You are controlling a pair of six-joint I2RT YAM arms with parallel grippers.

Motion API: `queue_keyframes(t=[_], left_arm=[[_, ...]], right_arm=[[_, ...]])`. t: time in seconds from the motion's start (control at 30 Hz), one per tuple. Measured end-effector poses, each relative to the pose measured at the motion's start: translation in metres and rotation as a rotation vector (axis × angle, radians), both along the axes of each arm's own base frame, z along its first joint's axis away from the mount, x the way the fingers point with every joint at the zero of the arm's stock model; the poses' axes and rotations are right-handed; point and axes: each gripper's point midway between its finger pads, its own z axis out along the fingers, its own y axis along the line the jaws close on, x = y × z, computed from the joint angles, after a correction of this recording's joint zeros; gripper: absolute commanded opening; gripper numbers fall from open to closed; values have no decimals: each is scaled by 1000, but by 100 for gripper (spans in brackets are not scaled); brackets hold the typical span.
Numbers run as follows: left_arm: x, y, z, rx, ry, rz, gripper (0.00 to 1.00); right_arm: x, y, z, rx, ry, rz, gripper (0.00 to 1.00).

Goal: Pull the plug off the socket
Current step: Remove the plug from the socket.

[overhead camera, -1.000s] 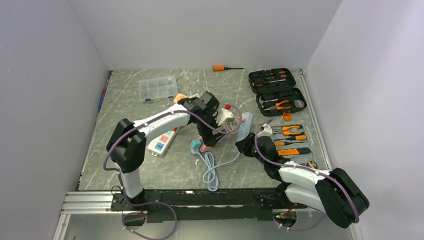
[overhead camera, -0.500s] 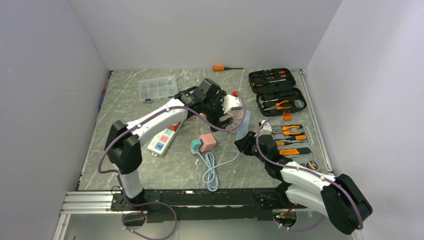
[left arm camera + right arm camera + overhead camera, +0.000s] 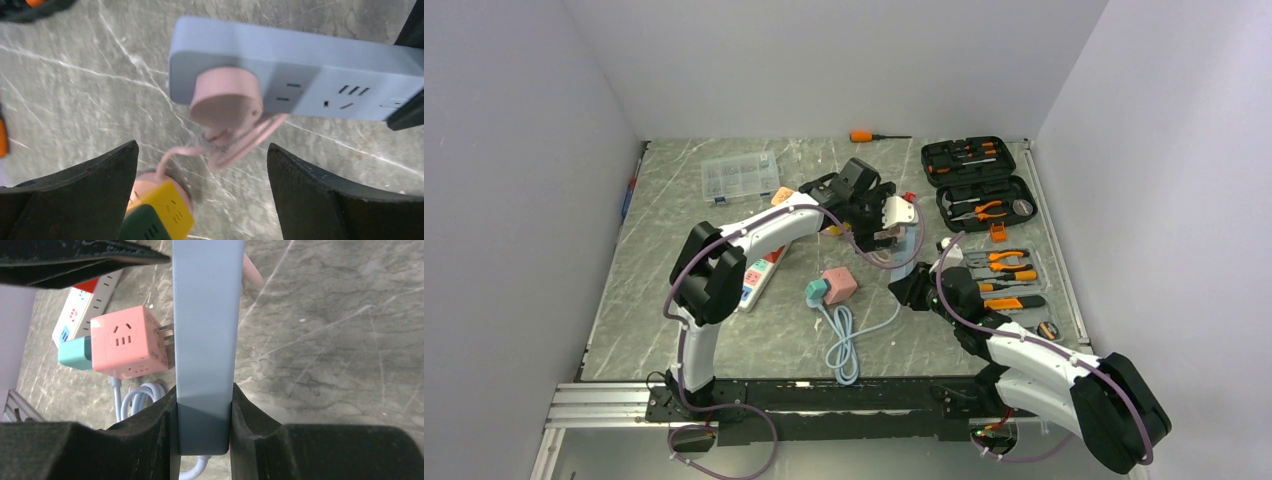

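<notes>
The socket is a pale blue power strip point(image 3: 320, 60) held up off the table. A round pink plug point(image 3: 226, 96) sits in its end outlet, and a looped pink cable point(image 3: 245, 142) runs down from it to a pink, yellow and green cube point(image 3: 162, 210). My left gripper point(image 3: 202, 147) hangs open above the plug, touching nothing. In the top view the left gripper point(image 3: 889, 232) covers the far end of the strip point(image 3: 915, 250). My right gripper point(image 3: 204, 415) is shut on the strip's near end point(image 3: 207, 315), and the top view shows the right gripper point(image 3: 908, 290) low over the table.
A pink cube socket point(image 3: 838, 284) with bare prongs lies left of the strip, joined to a teal plug point(image 3: 815, 292) and a coiled blue cable point(image 3: 844, 345). A white power strip point(image 3: 754, 280), a clear organiser box point(image 3: 740, 178), an open tool case point(image 3: 979, 182) and a tool tray point(image 3: 1009, 285) lie around.
My left arm has lifted away from the pink cube socket and swung back and right to above the strip's far end. The cube stays on the table. The right arm has barely moved.
</notes>
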Motion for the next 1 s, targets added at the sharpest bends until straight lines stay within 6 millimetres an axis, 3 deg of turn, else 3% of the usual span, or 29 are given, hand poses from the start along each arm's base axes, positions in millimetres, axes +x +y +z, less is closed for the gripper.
queue_keyframes(t=[0.1, 0.33, 0.63, 0.83, 0.93, 1.0], left_arm=[[5, -4, 5, -20, -46, -52, 97], [-7, -3, 7, -23, -41, -200, 87], [-1, -1, 14, -7, -18, -256, 68], [-8, 5, 4, 19, 38, -269, 40], [-12, 8, 2, 30, 53, -276, 18], [-13, 9, 1, 35, 58, -279, 12]], right_arm=[[-1, 5, 3, 8, -2, 28, 0], [-2, 9, 7, 8, -15, 62, 0], [-7, 15, 21, 9, -75, 134, 0], [-7, 15, 23, -8, -91, 151, 0], [-7, 12, 26, -21, -106, 146, 0], [-7, 10, 25, -35, -110, 144, 0]])
